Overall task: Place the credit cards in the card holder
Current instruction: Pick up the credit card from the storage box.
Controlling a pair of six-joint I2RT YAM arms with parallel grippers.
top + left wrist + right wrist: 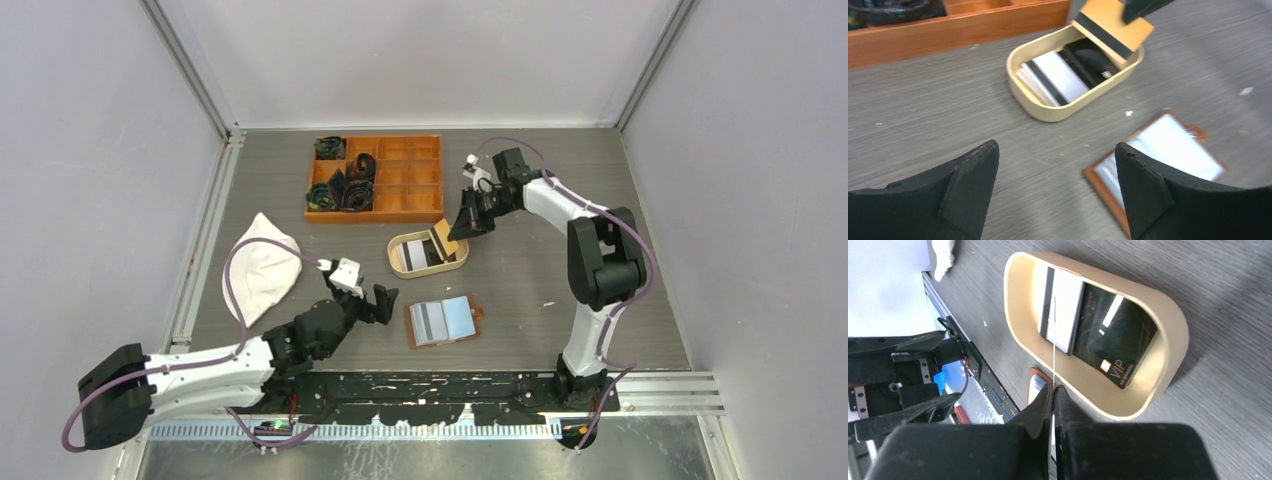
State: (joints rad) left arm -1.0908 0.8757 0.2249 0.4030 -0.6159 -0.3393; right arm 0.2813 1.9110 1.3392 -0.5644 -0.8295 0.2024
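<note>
Holding one card on edge over the tray; transfer to the card holder (445,322) judged the step in hand.
Noted: right gripper (1054,390) pinched shut on the orange card (1113,25) above the oval tray (1048,112), where a white card (1058,75) and a black card (1113,335) lie. The card holder lies open nearer the arm bases, with the left gripper (1057,147) spread and empty beside it. Next move calls for carrying the card across and lining its edge up with a slot.

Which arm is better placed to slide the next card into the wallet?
Right: the right tool is shut on an orange card above the tray; the left tool is open and empty near the wallet.
</note>
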